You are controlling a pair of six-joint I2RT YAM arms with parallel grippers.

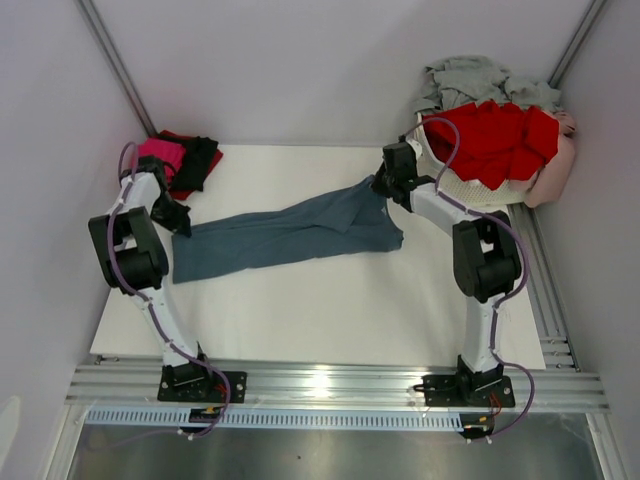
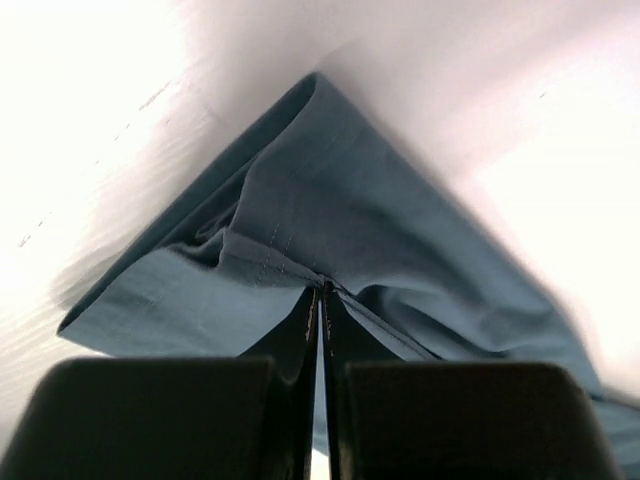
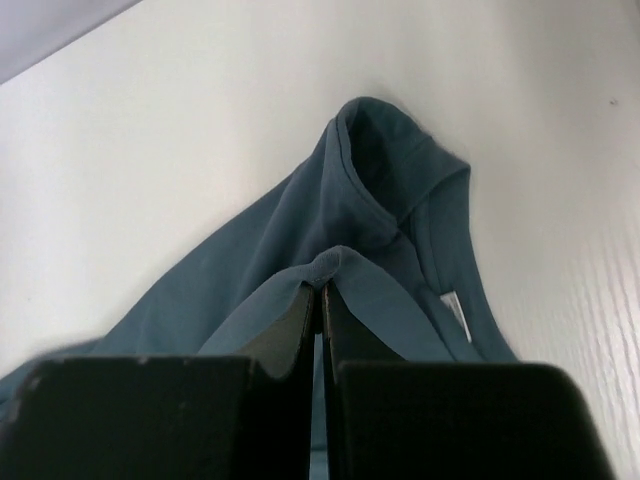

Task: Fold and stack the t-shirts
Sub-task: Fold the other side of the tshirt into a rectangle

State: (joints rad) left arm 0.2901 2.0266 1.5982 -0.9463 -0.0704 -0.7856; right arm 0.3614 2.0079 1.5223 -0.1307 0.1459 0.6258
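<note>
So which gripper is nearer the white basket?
Right. The right gripper pinches the blue-grey t-shirt just beside the basket; the left gripper holds the shirt's other end, across the table.

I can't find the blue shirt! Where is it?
In the top view, the blue shirt stretches across the middle of the table, its left end pinched by the left gripper, its right end by the right gripper beside the basket.

A robotics lab test cell: bare white panel walls (image 1: pixel 300 70), an aluminium frame rail (image 1: pixel 330 385), a white worktable (image 1: pixel 320 320).
</note>
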